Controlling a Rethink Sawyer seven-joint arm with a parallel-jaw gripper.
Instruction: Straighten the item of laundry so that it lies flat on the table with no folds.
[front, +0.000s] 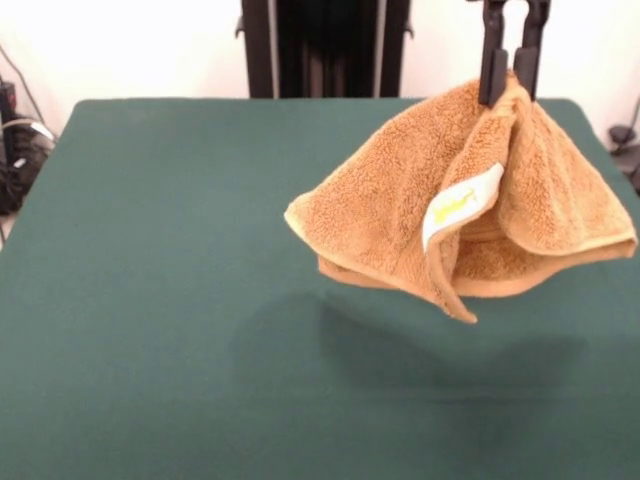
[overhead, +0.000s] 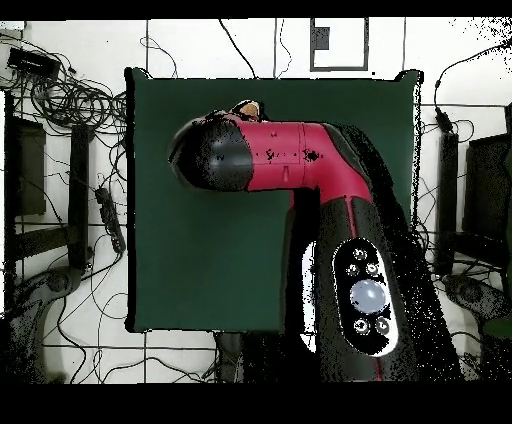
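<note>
The item of laundry (front: 400, 215), an orange-tan terry towel with a white tag, hangs in the air above the table (front: 150, 250), draped in a cone with folded flaps. My gripper (front: 508, 85) comes down from the top right of the front view and is shut on the towel's top point. The towel's shadow falls on the green cloth below it. In the overhead view the red and black arm covers the gripper, and only a sliver of the towel (overhead: 246, 106) shows past the arm's black end; the table (overhead: 200, 280) shows around the arm.
Cables and dark equipment (front: 15, 150) lie off the table's left edge in the front view. In the overhead view, cables (overhead: 70, 100) crowd the floor on the left, and dark stands line both sides of the table.
</note>
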